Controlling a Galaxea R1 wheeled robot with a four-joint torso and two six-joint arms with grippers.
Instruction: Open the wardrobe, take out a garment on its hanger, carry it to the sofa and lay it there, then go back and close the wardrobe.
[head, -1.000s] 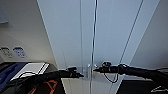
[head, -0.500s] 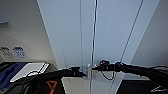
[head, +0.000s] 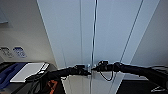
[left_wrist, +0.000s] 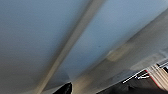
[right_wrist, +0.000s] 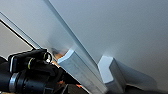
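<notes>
— Where the two doors meet, what do you see?

— The wardrobe stands tall and white straight ahead, its doors nearly shut — a thin dark line runs down the middle seam. Both black arms reach in at the height of the silver handles. The left gripper sits just left of the seam, the right gripper just right of it, the two almost meeting.

— Are they gripping the handles?

— I cannot tell; the fingertips of both are lost against the doors. The right wrist view shows two silver handle blocks side by side on the seam, very close to the camera.

— Anything else nearby?

— A dark desk to the left, against the wall, carrying a flat white board.
</notes>
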